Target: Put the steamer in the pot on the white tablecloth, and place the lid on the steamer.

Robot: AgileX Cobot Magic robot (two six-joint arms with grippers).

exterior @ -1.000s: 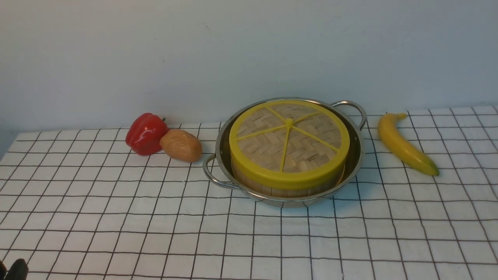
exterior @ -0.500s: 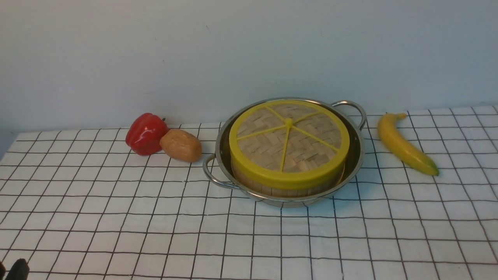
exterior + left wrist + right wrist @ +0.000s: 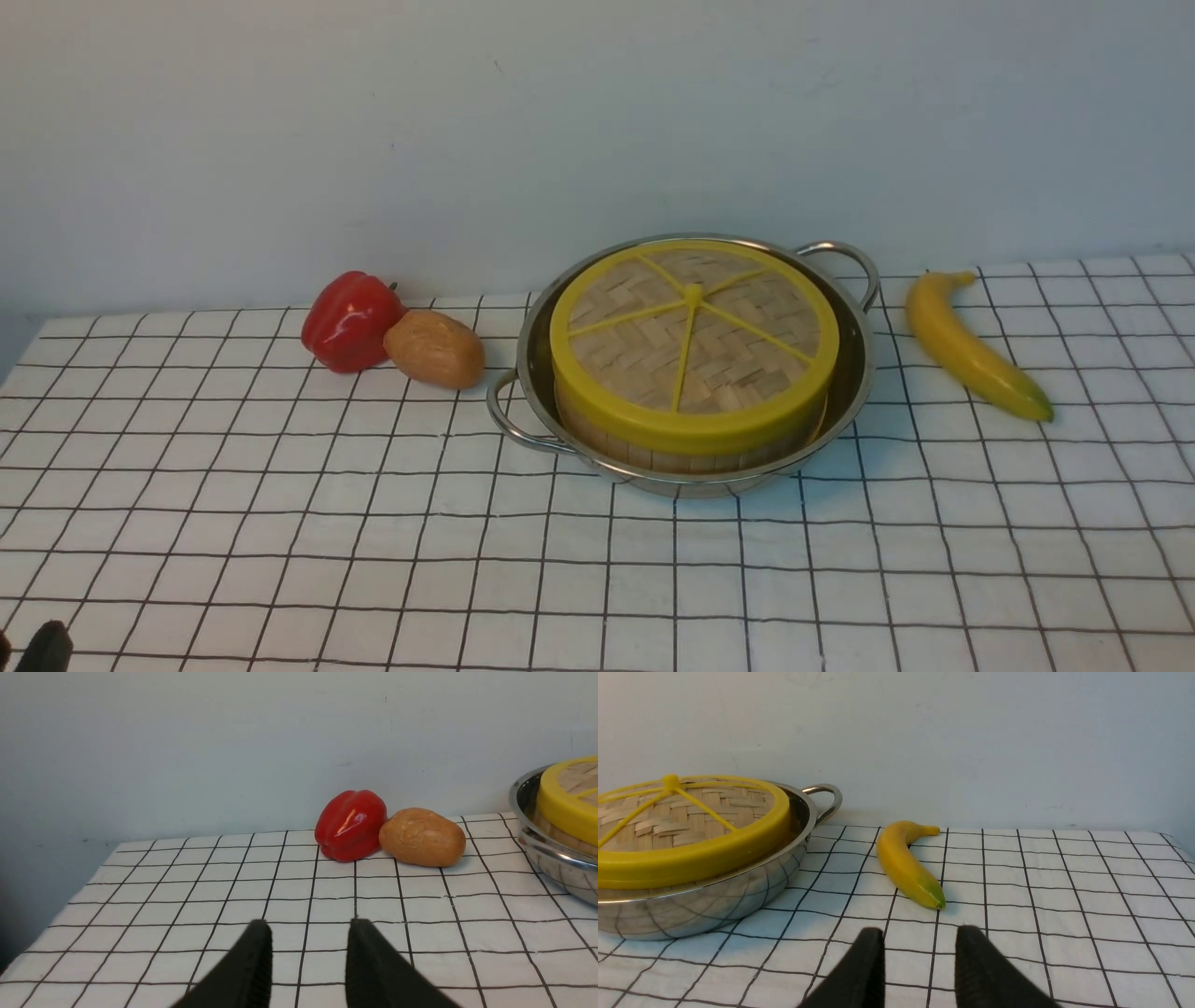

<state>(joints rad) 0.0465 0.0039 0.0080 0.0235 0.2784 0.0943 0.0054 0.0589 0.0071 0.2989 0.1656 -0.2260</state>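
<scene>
The steel pot [image 3: 525, 347] stands on the white tablecloth [image 3: 373, 541] at centre back. Inside it sits the steamer, of which only the wooden wall [image 3: 653, 455] shows. The woven lid [image 3: 691, 345] with its yellow rim lies flat on top and hides the contents. My left gripper [image 3: 309, 933] hovers open over bare cloth, well short of the pot [image 3: 551, 863] and lid [image 3: 567, 798]. My right gripper [image 3: 920, 938] is open and empty too, near the front on the banana's side of the pot [image 3: 714, 900] and lid [image 3: 686, 826].
A red pepper [image 3: 350, 320] and a brown potato-like lump [image 3: 434, 348] lie just left of the pot. A banana [image 3: 971, 345] lies to its right, near the wall. One dark left fingertip [image 3: 42, 649] shows at the bottom-left corner.
</scene>
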